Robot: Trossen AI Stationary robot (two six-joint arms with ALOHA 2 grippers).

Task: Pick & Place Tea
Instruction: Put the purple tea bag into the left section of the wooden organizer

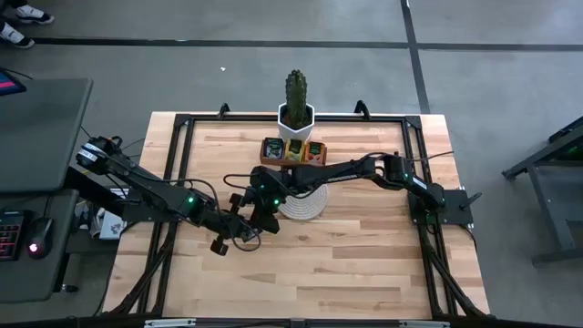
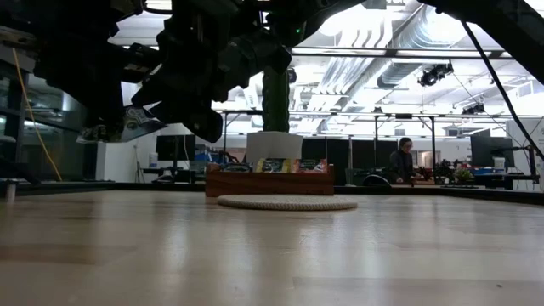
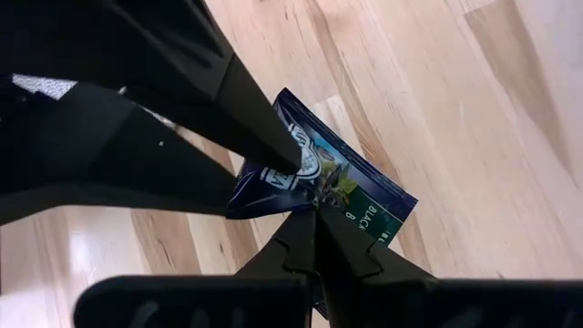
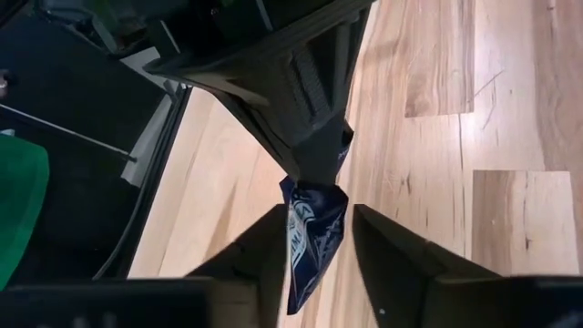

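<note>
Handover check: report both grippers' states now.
Left gripper: shut on the dark blue tea sachet.
Right gripper: open around the same sachet.

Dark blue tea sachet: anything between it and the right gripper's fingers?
Nothing visible. The dark blue square tea sachet hangs pinched in the shut left gripper, and the right gripper has a finger on each side of it with only air between, above bare light wooden table.
</note>
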